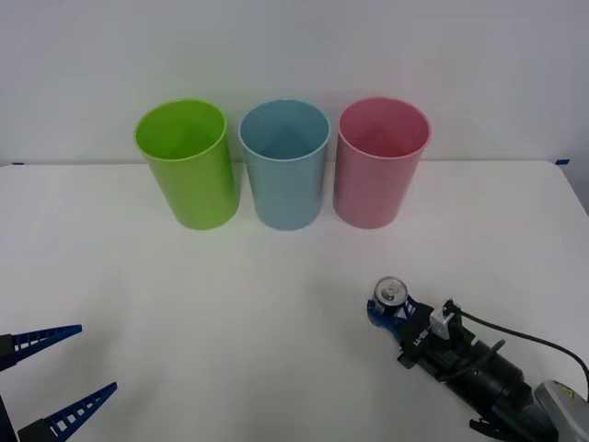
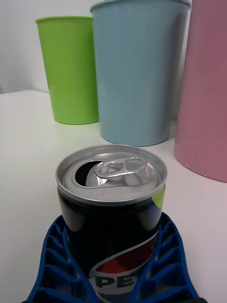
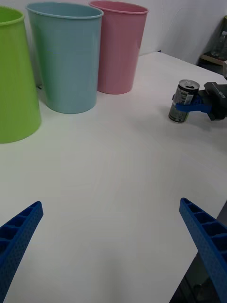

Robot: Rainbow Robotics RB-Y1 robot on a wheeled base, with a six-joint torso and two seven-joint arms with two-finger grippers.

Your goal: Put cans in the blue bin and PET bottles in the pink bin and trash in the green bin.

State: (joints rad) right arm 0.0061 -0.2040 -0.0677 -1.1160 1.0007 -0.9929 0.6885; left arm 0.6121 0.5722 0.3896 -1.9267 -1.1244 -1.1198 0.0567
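A small dark can (image 1: 390, 293) (image 2: 113, 199) (image 3: 183, 100) with a silver pull-tab top stands upright on the white table, in front of the pink bin (image 1: 379, 166) (image 2: 208, 94) (image 3: 118, 47). My right gripper (image 1: 386, 308) (image 2: 112, 225) (image 3: 187, 106) is shut on the can, one blue finger on each side of it. The blue bin (image 1: 285, 170) (image 2: 137, 71) (image 3: 66, 61) stands in the middle and the green bin (image 1: 189, 170) (image 2: 71, 71) (image 3: 12, 80) to its left. At the near left, my left gripper (image 1: 95, 359) (image 3: 111, 204) hangs open, holding nothing. PET bottles and trash are nowhere in view on the table.
The three bins stand in a row along the table's far edge (image 1: 92, 164), by a white wall. A black cable (image 1: 525, 336) loops over the right arm. Wide bare tabletop (image 1: 230, 304) lies between the can and the bins.
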